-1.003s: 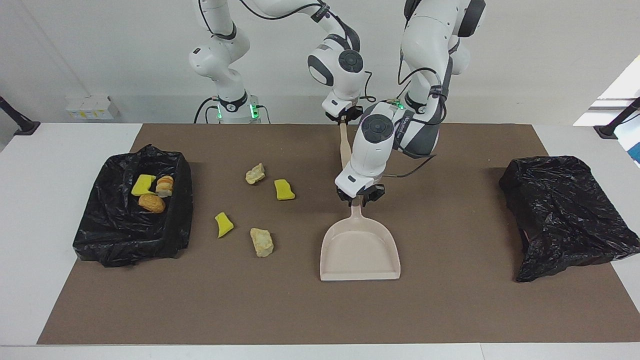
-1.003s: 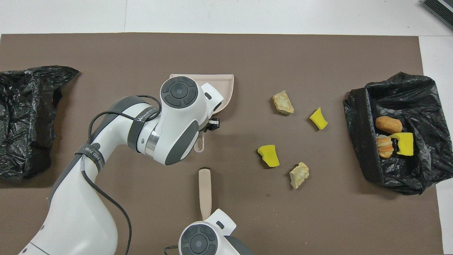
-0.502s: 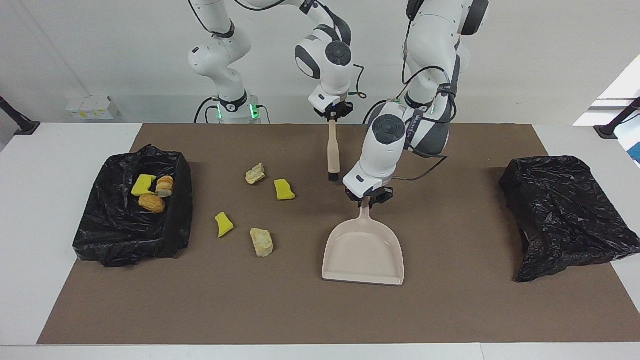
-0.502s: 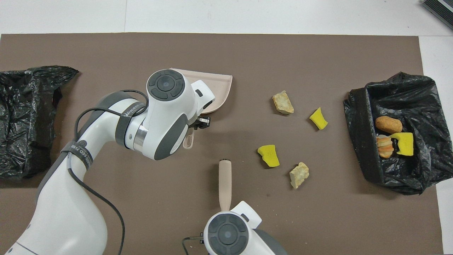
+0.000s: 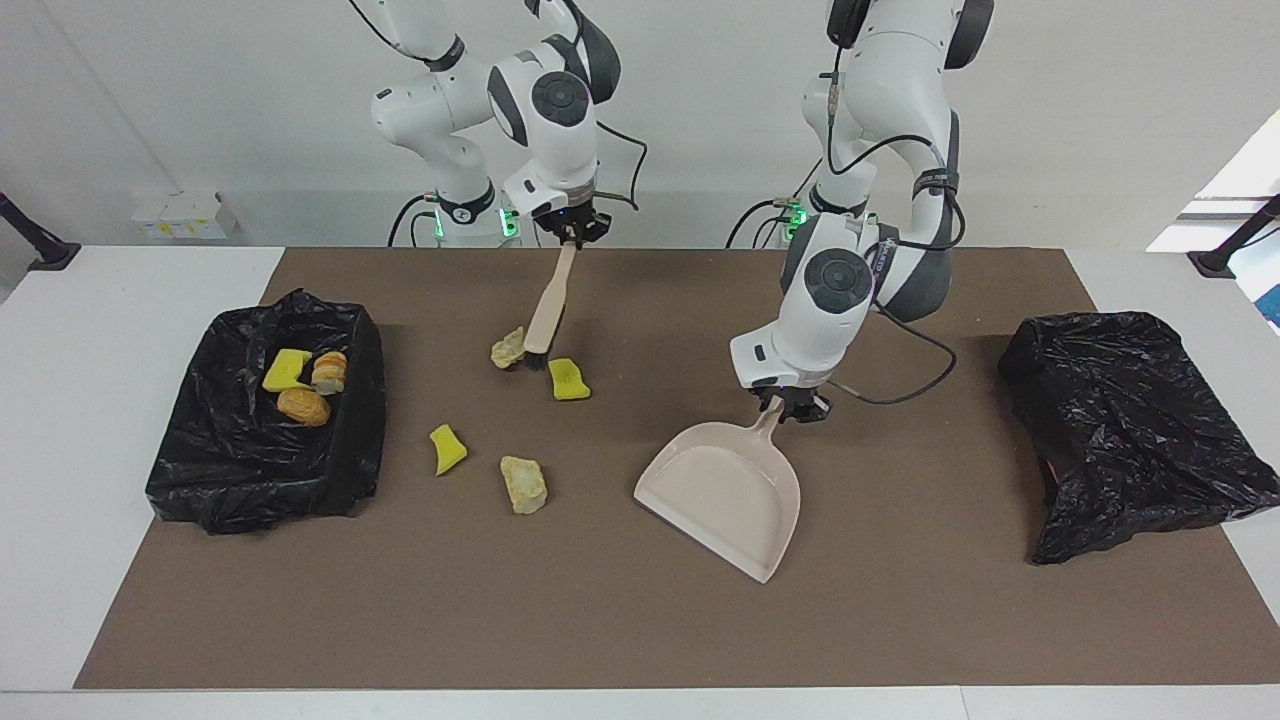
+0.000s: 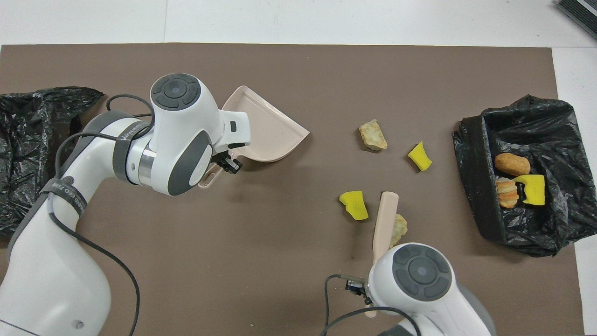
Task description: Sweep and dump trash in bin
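Lying under the right fingers' point(image 5: 571, 233) brush point(image 5: 543, 312): beige lump point(image 5: 508, 348).

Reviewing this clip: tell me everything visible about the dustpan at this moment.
The dustpan is pinkish-beige, smooth like plastic, with a flat tray, low raised side walls and a narrow handle. It is empty. The left gripper is shut on the handle, holding the pan skewed on the brown mat, its open edge angled toward the mat's far edge and slightly right. No trash touches it. Whether the tray rests flat on the mat or is slightly lifted cannot be told.
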Robot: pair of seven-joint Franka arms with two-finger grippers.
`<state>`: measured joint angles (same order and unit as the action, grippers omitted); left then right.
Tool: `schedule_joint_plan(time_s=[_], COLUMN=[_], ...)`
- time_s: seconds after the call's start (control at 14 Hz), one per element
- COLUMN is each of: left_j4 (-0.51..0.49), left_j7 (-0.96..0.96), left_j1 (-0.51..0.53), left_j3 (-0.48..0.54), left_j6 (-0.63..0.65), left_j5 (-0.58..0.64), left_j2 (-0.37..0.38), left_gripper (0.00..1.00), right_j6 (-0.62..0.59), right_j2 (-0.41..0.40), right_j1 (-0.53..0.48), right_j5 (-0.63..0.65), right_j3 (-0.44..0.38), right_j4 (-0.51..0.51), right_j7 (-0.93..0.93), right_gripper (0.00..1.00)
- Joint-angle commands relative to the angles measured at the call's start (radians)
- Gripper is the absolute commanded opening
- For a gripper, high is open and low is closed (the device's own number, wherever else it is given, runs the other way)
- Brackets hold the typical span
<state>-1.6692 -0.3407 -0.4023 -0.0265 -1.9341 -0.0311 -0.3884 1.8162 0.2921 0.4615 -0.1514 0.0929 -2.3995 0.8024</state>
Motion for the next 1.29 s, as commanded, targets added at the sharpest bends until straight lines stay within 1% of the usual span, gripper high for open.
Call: schedule_joint_plan(time_s=[0.0, 0.07, 0.14, 0.22, 0.29, 0.5, 0.57, 0.65, 0.79, 0.93, 1.08, 1.22], left_j4=[-0.015, -0.012, -0.017, -0.017, -0.015, -0.015, -0.017, -0.02, -0.046, -0.107, -0.154, -0.258], left_j7=[-0.198, -0.287, -0.351, -0.403, -0.455, -0.694, -0.755, -0.77, -0.771, -0.762, -0.695, -0.614], left_j1=[0.023, 0.049, 0.054, 0.06, 0.063, 0.048, 0.037, 0.013, -0.022, -0.087, -0.131, -0.177], left_j3=[-0.004, -0.006, -0.006, -0.004, -0.004, -0.006, -0.007, -0.007, -0.007, -0.007, -0.007, -0.009], left_j6=[0.043, 0.041, 0.047, 0.059, 0.066, 0.066, 0.066, 0.066, 0.063, 0.041, 0.034, -0.043], left_j5=[0.002, 0.002, 0.002, 0.002, 0.008, 0.075, 0.103, 0.127, 0.178, 0.23, 0.255, 0.267], left_j2=[0.023, 0.022, 0.023, 0.025, 0.023, 0.026, 0.028, 0.036, 0.052, 0.088, 0.12, 0.173], left_gripper=[0.0, 0.0, 0.0, 0.0, 0.0, 0.0, 0.0, 0.0, 0.0, 0.0, 0.0, 0.0], right_j6=[-0.027, -0.028, -0.031, -0.017, -0.002, 0.023, 0.047, 0.075, 0.109, 0.12, 0.126, 0.135], right_j2=[0.005, 0.007, 0.01, 0.007, -0.008, -0.021, -0.037, -0.06, -0.173, -0.255, -0.332, -0.427], right_j1=[-0.087, -0.101, -0.119, -0.124, -0.119, -0.118, -0.122, -0.122, -0.1, -0.092, -0.092, -0.086], right_j5=[0.015, 0.015, 0.015, 0.013, 0.01, -0.005, -0.02, -0.055, -0.074, -0.076, -0.092, -0.132], right_j3=[0.013, 0.013, 0.015, 0.015, 0.015, 0.016, 0.016, 0.016, 0.018, 0.018, 0.018, 0.019], right_j4=[-0.021, -0.035, -0.05, -0.085, -0.093, -0.093, -0.087, -0.069, 0.008, 0.095, 0.185, 0.293], right_j7=[0.046, 0.072, 0.083, 0.11, 0.129, 0.095, 0.069, 0.057, 0.07, 0.072, 0.064, 0.063], right_gripper=[0.0, 0.0, 0.0, 0.0, 0.0, 0.0, 0.0, 0.0, 0.0, 0.0, 0.0, 0.0])
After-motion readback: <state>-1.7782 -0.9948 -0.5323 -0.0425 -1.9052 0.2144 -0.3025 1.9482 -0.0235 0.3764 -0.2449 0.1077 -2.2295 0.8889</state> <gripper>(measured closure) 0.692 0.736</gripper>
